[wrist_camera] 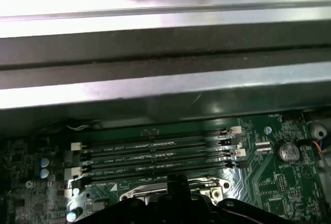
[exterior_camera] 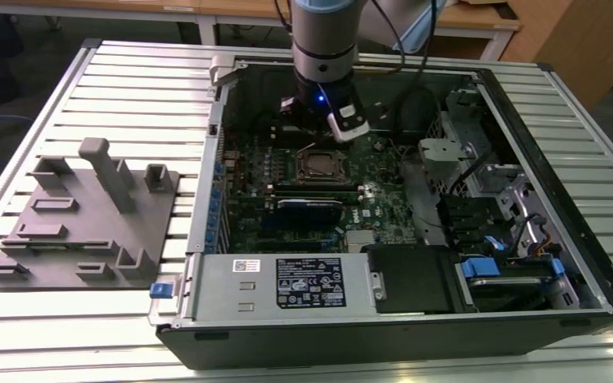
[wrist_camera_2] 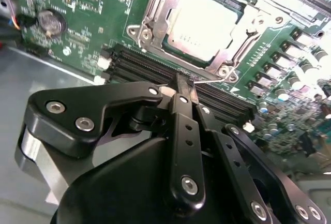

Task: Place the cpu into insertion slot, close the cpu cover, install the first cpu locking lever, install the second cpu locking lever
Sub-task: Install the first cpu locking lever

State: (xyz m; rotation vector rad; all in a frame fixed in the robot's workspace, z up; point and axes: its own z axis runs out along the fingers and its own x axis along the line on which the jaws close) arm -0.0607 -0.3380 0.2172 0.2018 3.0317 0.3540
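One black two-finger gripper (exterior_camera: 321,126) hangs beside the square silver-rimmed insertion slot (exterior_camera: 318,166) in the exterior view. Second wrist view: its fingers (wrist_camera_2: 181,102) press together, seemingly empty, near the thin silvery cpu cover (wrist_camera_2: 253,27) lying over the flat grey cpu (wrist_camera_2: 204,25). First wrist view: long black memory slots (wrist_camera: 155,157) lie close; a sideways slip could scrape them.

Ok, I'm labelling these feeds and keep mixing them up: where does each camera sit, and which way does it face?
Exterior view: off the arm, high up, looking down into the open computer case; the arm reaches in.
Second wrist view: on the wrist, looking past the gripper at the cpu.
First wrist view: on the wrist, looking over the memory slots toward the case wall.
Shared: both wrist views show gripper, memory slots and coin battery.
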